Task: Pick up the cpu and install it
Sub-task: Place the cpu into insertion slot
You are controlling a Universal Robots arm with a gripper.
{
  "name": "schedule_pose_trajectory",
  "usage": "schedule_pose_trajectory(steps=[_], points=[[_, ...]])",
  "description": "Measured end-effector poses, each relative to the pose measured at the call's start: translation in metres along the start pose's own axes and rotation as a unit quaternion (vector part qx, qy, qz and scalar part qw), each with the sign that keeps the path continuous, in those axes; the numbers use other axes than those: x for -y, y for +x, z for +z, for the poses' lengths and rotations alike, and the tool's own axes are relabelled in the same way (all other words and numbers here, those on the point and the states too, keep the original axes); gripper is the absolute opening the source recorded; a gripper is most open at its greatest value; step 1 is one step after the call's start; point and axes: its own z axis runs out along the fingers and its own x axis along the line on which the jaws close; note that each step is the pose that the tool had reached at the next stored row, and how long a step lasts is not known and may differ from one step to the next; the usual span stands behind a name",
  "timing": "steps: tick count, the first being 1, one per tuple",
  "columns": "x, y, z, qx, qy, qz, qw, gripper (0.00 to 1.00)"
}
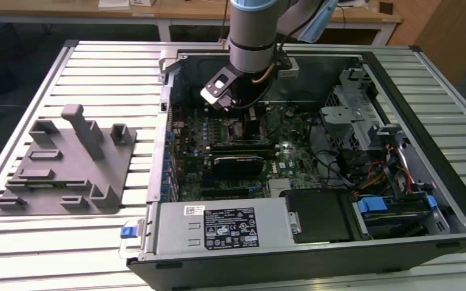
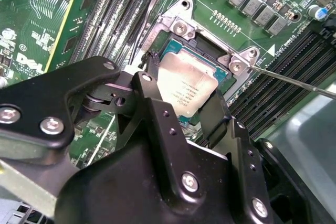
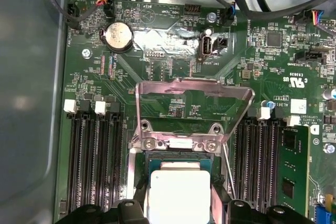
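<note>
The end effector [image 2: 185,100] is clenched on the cpu [image 2: 188,80] by two opposite edges, low over the open socket [image 2: 209,51]; seated or not, I cannot tell. If it lies tilted or off square, pressing or releasing could damage the socket

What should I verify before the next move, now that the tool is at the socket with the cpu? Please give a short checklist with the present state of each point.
1. Tool shut on two opposite sides of the cpu: ok.
2. Load plate raised off the socket frame: ok.
3. Lever clear of the cpu: ok.
4. Cpu within the opening of the socket frame: ok.
5. Cpu lying flat and fully seated: cannot tell.
6. Contacts under the cpu undamaged: cannot tell, they are hidden.
</note>
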Motion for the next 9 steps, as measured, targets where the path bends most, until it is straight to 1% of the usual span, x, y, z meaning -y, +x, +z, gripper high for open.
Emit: schedule_pose_trajectory(steps=[4,9], points=[[0.0,0.0,0.0005,0.0001,0.0002,0.004,1.0,0.55],[-0.0028,0.0,0.0009,0.0001,0.0001,0.004,1.0,0.55]])
